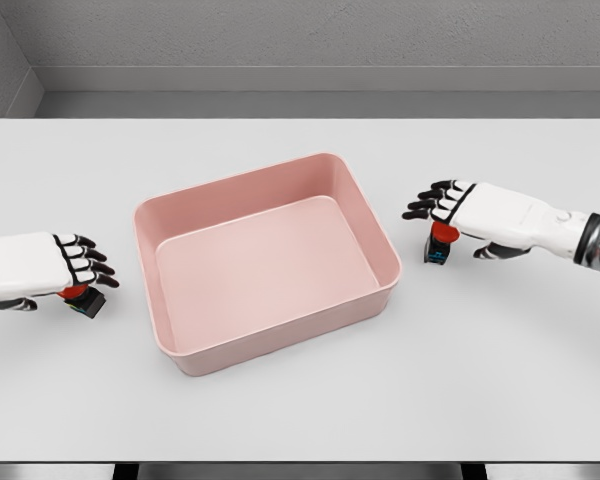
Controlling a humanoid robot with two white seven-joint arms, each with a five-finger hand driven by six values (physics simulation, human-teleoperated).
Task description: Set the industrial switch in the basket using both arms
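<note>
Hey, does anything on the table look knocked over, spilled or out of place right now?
Nothing stands out. The pink basket sits flat and empty mid-table, turned slightly askew to the table edge. Each hand covers a red-topped switch: left hand over one switch, right hand over the other switch.

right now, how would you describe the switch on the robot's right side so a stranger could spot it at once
Start at the pink basket in the middle of the white table. Look just past its right rim, where the right hand reaches in from the picture's right. The switch sits under those fingers: a small dark box with a red cap, tilted upright, unlike the other switch far left under the left hand.
</note>
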